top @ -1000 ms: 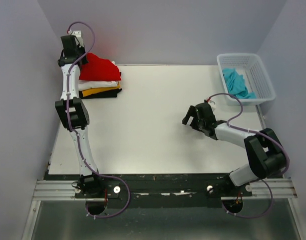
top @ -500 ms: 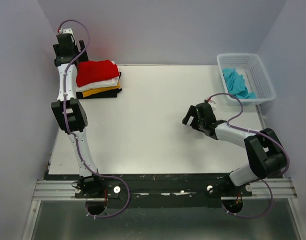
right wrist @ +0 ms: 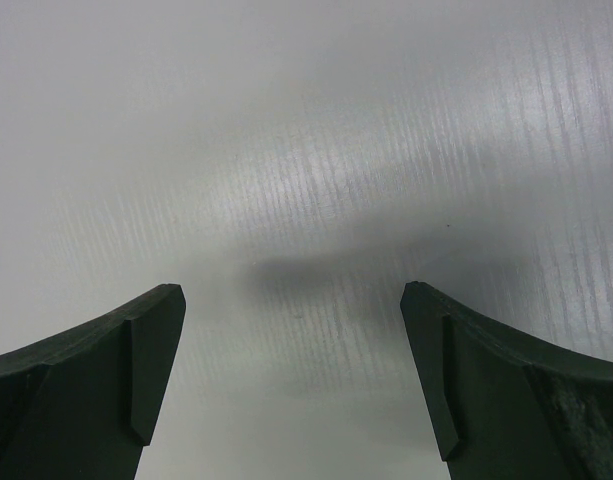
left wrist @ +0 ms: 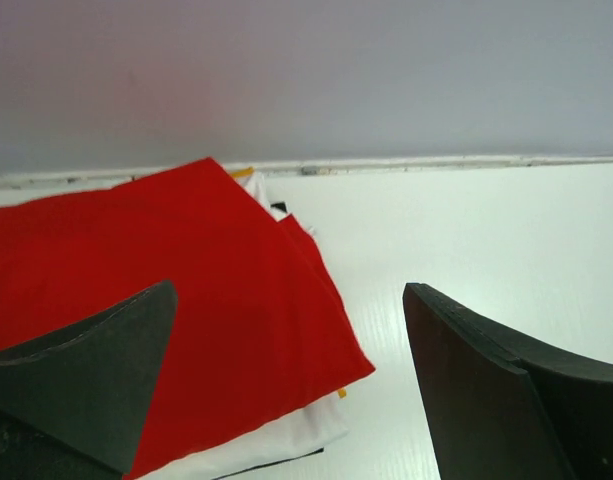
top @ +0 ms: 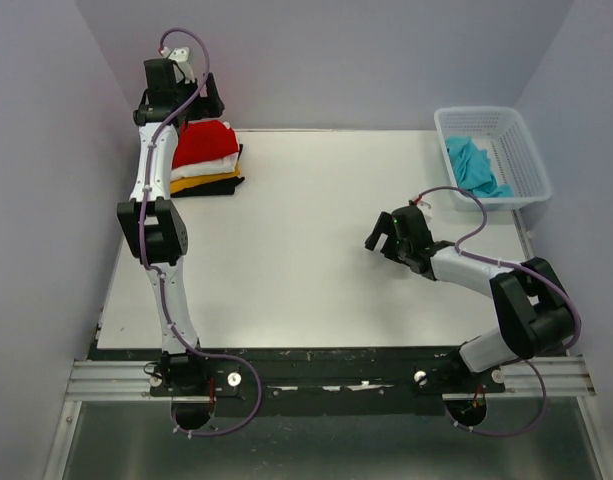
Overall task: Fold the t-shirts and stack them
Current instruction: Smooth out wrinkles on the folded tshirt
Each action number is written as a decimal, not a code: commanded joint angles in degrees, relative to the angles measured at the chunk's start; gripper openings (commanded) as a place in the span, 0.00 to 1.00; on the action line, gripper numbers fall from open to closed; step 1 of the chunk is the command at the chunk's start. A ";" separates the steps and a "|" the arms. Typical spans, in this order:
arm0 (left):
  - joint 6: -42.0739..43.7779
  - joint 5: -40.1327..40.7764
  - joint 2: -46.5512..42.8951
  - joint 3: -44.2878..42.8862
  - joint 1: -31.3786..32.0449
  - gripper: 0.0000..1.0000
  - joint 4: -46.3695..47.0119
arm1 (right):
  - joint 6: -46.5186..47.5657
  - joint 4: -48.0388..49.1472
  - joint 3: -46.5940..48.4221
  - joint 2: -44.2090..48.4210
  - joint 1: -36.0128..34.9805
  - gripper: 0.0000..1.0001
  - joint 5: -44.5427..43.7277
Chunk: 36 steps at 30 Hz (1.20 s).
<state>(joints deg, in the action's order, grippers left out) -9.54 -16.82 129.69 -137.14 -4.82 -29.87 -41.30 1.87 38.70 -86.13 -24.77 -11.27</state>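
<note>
Red t-shirt is seen from above, folded atop the stack; the left gripper is held above the stack, the right gripper well apart from it. At the left wrist, jaws are spread wide over the stack. At the right wrist, jaws are spread wide above bare table.

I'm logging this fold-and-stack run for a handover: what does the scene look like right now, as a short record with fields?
stack: folded red t-shirt on top, over white t-shirt, yellow-orange t-shirt and black t-shirt, at the table's far left corner
unfolded: turquoise t-shirt, crumpled in the basket, far right
left gripper: open, above the stack, holding nothing
right gripper: open, over bare table, holding nothing
</note>
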 commanded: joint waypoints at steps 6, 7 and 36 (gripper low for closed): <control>3.96 -13.31 6.45 0.68 -1.66 0.99 -12.80 | 0.57 -3.12 -1.38 -3.01 -0.01 1.00 3.25; 4.85 -13.52 6.54 0.83 -1.66 0.98 -14.69 | 0.54 -2.68 -1.56 -2.93 0.01 1.00 3.61; 15.34 -14.17 -9.55 12.43 -1.10 0.98 -17.92 | 0.90 -3.47 -1.59 -2.11 0.01 1.00 2.57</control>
<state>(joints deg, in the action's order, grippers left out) 15.55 -27.51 128.49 -121.23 -6.24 -51.94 -40.42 3.33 38.13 -86.13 -24.73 -9.78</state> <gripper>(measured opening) 0.984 0.998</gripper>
